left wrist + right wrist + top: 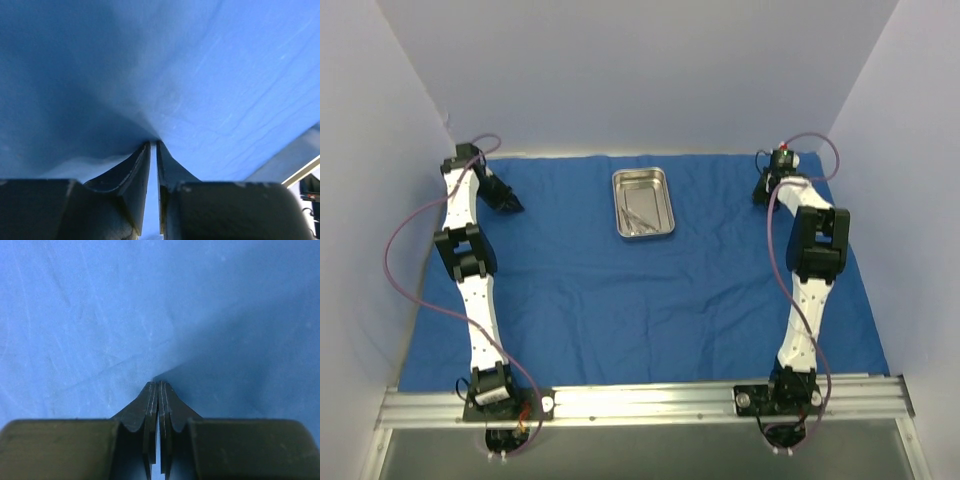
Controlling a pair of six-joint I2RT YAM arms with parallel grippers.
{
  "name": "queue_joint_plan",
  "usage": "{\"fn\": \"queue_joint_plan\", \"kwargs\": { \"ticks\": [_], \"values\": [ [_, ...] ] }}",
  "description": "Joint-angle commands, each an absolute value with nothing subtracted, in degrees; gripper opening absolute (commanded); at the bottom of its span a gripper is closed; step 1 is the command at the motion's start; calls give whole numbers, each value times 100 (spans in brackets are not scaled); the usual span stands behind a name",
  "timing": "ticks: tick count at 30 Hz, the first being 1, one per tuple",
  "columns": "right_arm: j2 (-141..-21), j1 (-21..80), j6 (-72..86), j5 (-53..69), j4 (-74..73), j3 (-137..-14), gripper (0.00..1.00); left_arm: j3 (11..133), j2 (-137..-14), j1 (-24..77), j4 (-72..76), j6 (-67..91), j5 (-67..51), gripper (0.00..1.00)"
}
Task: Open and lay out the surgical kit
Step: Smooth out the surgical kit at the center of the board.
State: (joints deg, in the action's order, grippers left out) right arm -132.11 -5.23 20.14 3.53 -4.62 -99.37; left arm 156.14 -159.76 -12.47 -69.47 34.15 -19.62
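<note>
The royal-blue cloth wrap [620,300] of the surgical kit lies spread flat over the table. On its far middle stands the small steel tray [617,205] with thin silver instruments [640,215] inside. My left gripper [508,200] is down at the cloth's far left corner. In the left wrist view its jaws [153,144] stand slightly apart, tips against a pucker of cloth [225,75]. My right gripper [763,190] is at the far right corner. There its jaws [158,384] are shut, and creases in the cloth [75,315] run into the tips.
A metal rail [650,400] carrying both arm bases runs along the near edge. White walls close in the left, back and right sides. Purple cables [400,260] loop beside each arm. The cloth's edge and bare table [295,160] show at the left wrist view's lower right.
</note>
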Motion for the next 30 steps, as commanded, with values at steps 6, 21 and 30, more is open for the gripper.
{"fn": "queue_joint_plan", "kwargs": {
  "ticks": [6, 21, 30],
  "values": [
    [-13802, -299, 2030, 703, -2192, -10109, 0, 15891, -16665, -1450, -6328, 3297, -1661, 25],
    [-11790, 456, 1670, 1045, -3023, -10332, 46, 13230, -13044, -906, -5828, 2909, -975, 60],
    [-10204, 2293, 2048, 1722, -2198, -7674, 0, 12172, -13429, -475, -5177, 2962, -1530, 39]
  ]
}}
